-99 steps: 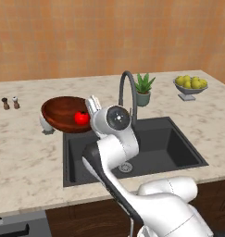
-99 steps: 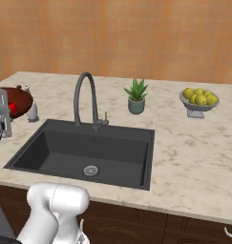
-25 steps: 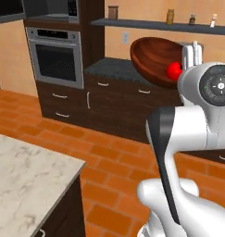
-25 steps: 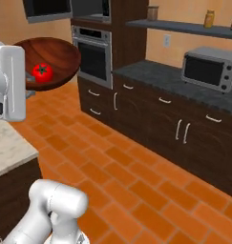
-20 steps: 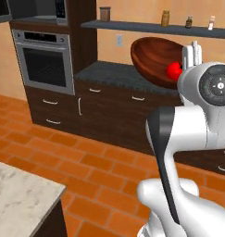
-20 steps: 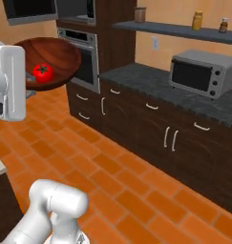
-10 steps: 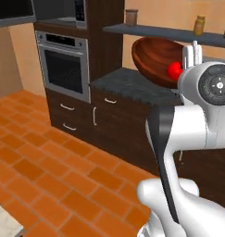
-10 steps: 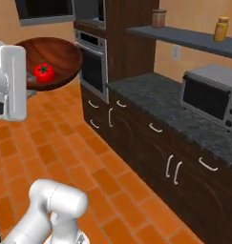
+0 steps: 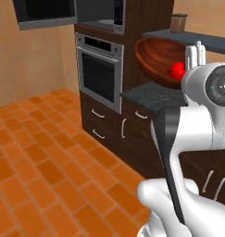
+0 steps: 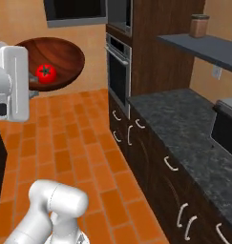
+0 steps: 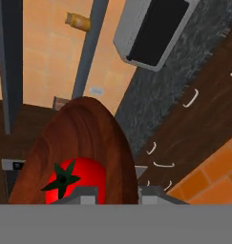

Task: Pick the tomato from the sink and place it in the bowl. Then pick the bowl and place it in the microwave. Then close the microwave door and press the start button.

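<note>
The end effector [image 9: 196, 50] is closed on the rim of the bowl [image 9: 159, 62] and holds it high in the air, beside the white wrist. The tomato [image 10: 45, 72] lies inside the bowl, near the side where the rim is gripped. In the hand view the tomato [image 11: 72, 182] sits just above the fingertips, and the bowl [image 11: 89, 143] stretches away from them.

The bowl looks like stiff wood, so it will not bend, but it is wide and it is taken only at one edge. I judge that it pulls on the grip like a lever, and a fast turn could make it tip. The tomato is round and glossy, so it will roll easily if the bowl leans. It seems best to keep the hold on the rim and to carry the bowl level.

The microwave [image 10: 226, 127] shows at the top of the right base view, built into the tall cabinet above the oven; I cannot tell from here if its door is open. The oven [image 9: 99, 78] is built into the tall cabinet, with a shelf [image 10: 203, 45] above the tabletop. The floor [image 10: 74, 138] is open and gives much room for moving. The narrow place, I think, will be the opening of the microwave, where the wide bowl must pass
</note>
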